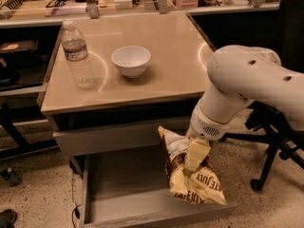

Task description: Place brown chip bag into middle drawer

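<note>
The brown chip bag [194, 182], crinkly with a yellow band of dark letters and a white panel at its top, hangs over the right part of the open middle drawer [126, 189]. My gripper [194, 161] comes down from the white arm at the right and is shut on the bag's upper middle. The bag's lower edge overlaps the drawer's right front corner. The drawer is pulled out, with a bare grey floor and a low plain front.
The tan tabletop [166, 70] holds a water bottle [78, 56] at the left and a white bowl [131, 61] in the middle. A shut drawer front [109, 137] sits just above the open one. A black chair base [270, 151] stands at the right.
</note>
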Motion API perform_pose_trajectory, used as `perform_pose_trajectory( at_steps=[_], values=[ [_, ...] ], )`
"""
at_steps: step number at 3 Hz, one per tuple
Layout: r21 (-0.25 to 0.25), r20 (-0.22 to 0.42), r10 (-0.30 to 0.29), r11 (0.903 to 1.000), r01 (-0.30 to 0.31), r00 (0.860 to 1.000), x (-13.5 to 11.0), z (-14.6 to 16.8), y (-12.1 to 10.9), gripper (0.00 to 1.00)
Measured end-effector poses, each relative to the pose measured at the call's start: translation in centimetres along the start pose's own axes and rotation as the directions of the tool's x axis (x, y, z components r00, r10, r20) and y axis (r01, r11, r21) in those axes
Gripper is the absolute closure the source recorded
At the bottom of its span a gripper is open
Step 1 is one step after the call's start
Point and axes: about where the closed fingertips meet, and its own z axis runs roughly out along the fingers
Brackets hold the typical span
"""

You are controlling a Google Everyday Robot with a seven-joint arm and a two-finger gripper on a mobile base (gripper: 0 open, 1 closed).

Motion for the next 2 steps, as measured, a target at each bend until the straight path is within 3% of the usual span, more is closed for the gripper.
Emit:
perform_pose_trajectory(
  at_steps=[1, 2],
  values=[
    [-0.004, 0.007, 0.003, 1.0, -0.003, 1.0, 0.0, 0.3, 0.1, 1.0],
    [0.011, 0.039, 0.05, 0.9986, -0.051, 0.998, -0.3, 2.1, -0.2, 1.0]
  ],
)
